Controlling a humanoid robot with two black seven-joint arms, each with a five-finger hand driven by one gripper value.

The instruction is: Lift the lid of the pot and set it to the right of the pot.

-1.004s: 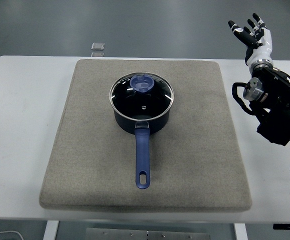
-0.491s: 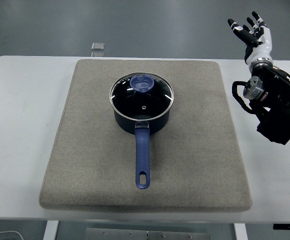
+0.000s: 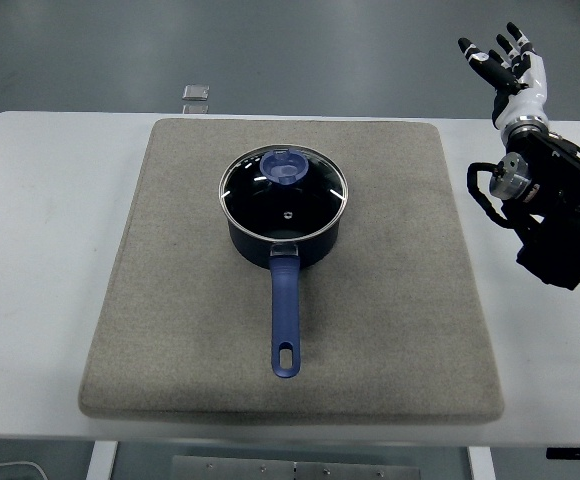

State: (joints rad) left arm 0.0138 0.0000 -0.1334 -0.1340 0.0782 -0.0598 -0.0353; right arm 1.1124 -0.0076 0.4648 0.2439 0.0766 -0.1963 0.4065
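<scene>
A white table [image 3: 40, 250] on a grey floor carries a grey felt mat [image 3: 170, 330]. Mid-frame, the dark blue pot [image 3: 284, 240] wears its glass lid [image 3: 284, 193]; the handle's long axis points toward the bottom edge. Upper right, the right hand [image 3: 511, 70] is spread, empty.

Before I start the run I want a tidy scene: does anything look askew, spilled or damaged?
Nothing stands out. The glass lid sits level on the pot, which stands upright on the grey mat. No spills show. The right robot hand is raised, open, off to the right.
</scene>
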